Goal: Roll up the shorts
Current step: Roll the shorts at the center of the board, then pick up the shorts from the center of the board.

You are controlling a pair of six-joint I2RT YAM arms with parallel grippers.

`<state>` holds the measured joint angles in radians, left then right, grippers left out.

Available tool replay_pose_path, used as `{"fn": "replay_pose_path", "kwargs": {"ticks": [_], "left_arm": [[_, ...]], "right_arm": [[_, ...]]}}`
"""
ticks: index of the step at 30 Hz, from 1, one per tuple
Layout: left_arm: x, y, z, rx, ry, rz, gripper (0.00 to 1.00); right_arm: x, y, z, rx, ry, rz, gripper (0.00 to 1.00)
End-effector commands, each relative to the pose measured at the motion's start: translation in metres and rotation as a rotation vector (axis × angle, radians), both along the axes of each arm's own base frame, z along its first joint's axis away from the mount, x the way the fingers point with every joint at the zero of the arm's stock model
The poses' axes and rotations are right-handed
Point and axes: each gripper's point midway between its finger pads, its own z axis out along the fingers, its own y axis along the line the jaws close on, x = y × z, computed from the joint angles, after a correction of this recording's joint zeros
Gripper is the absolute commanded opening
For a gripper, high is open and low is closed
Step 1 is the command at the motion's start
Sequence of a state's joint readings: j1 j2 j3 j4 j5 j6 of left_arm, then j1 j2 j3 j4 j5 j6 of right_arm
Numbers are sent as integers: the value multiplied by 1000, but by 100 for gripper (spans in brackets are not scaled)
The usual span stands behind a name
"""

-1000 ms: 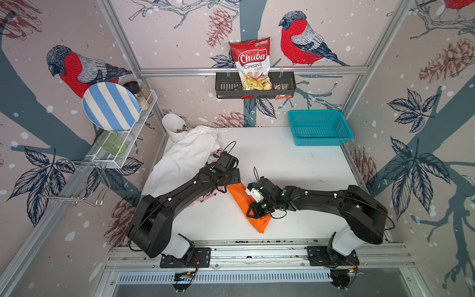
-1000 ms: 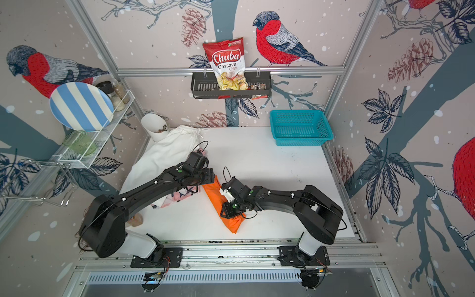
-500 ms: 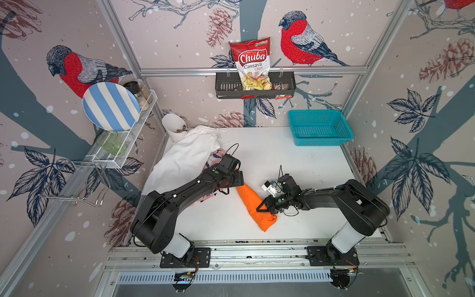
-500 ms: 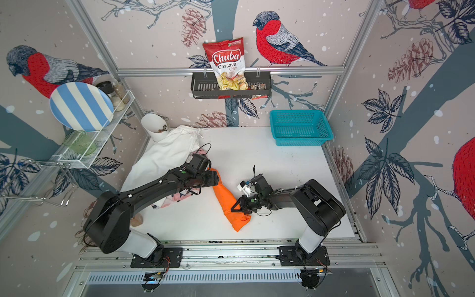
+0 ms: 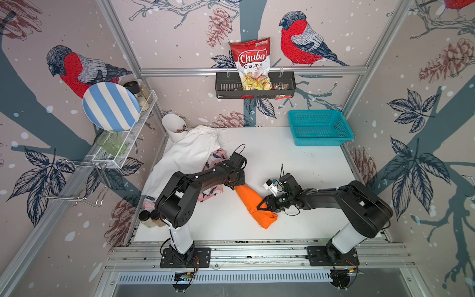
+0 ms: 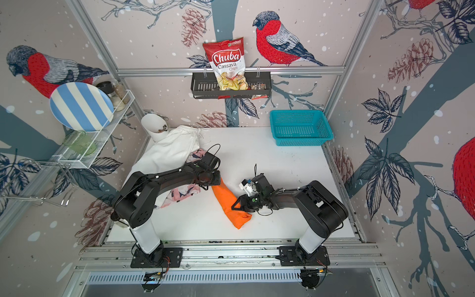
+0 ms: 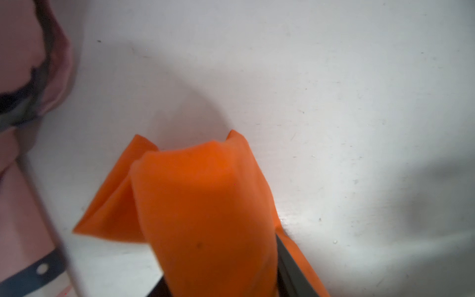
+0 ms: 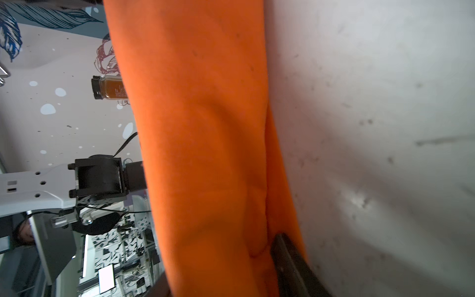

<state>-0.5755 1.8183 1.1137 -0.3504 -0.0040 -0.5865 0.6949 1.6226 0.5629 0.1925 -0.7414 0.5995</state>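
Orange shorts [image 5: 255, 203] rolled, between fingers [image 8: 290, 262] of left gripper [image 5: 236, 183] and right gripper [image 5: 266, 205] | clamped or loose: cannot tell, both | count: 1 orange, 1 white shorts [image 5: 187, 154], 1 pink shorts [image 6: 183, 192]

bird-print walls [image 5: 180, 38], white tabletop [image 5: 295, 159], aluminium frame [image 5: 180, 72]
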Motion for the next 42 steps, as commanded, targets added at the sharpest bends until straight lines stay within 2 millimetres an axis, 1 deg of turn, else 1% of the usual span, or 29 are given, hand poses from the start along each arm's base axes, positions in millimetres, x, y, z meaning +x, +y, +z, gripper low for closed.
{"fn": "replay_pose_path", "kwargs": {"ticks": [1, 3, 6, 11, 14, 18, 20, 21, 23, 24, 25, 27, 28, 32, 34, 36, 38, 39, 41, 42], "left_arm": [[6, 6, -9, 53, -6, -21, 44], [5, 5, -16, 59, 12, -33, 44], [3, 4, -22, 59, 26, -46, 44], [-1, 5, -30, 68, 44, -53, 44], [-3, 6, -34, 69, 51, -53, 45], [-3, 8, -36, 80, 55, -50, 48], [-2, 9, -35, 86, 53, -51, 52], [-1, 9, -31, 90, 46, -49, 56], [3, 10, -19, 94, 21, -46, 62], [7, 10, -10, 96, 3, -43, 65], [9, 10, -1, 96, -14, -43, 67], [14, 10, 17, 95, -45, -43, 71], [17, 9, 29, 90, -64, -46, 73], [21, 10, 64, 84, -120, -45, 74], [20, 12, 76, 82, -132, -48, 74], [16, 13, 84, 75, -139, -50, 75], [13, 12, 89, 55, -140, -53, 73], [9, 9, 90, 28, -135, -61, 71], [3, 1, 92, -24, -130, -77, 65], [-1, -2, 92, -38, -127, -84, 63]], "right_arm": [[-8, -38, -36, -295, 3, -61, 62], [-7, -41, -28, -343, -41, -65, 67], [-8, -38, -9, -351, -103, -69, 72], [-14, -47, 1, -383, -131, -96, 72], [-19, -54, -5, -385, -131, -111, 69], [-28, -63, -27, -424, -111, -107, 58], [-29, -66, -36, -469, -112, -93, 57], [-29, -66, -36, -489, -120, -87, 56], [-26, -63, -28, -512, -159, -82, 61], [-24, -61, -22, -519, -179, -85, 63], [-20, -59, -11, -523, -207, -92, 66], [-12, -59, 4, -540, -246, -107, 70], [-9, -59, 13, -542, -264, -112, 71], [2, -54, 42, -538, -316, -128, 71], [8, -48, 57, -519, -341, -135, 72], [14, -40, 68, -497, -360, -137, 71], [21, -29, 77, -470, -377, -133, 68], [24, -21, 82, -445, -386, -129, 63], [30, -5, 88, -397, -391, -115, 47], [32, 5, 91, -366, -394, -103, 35]]}}
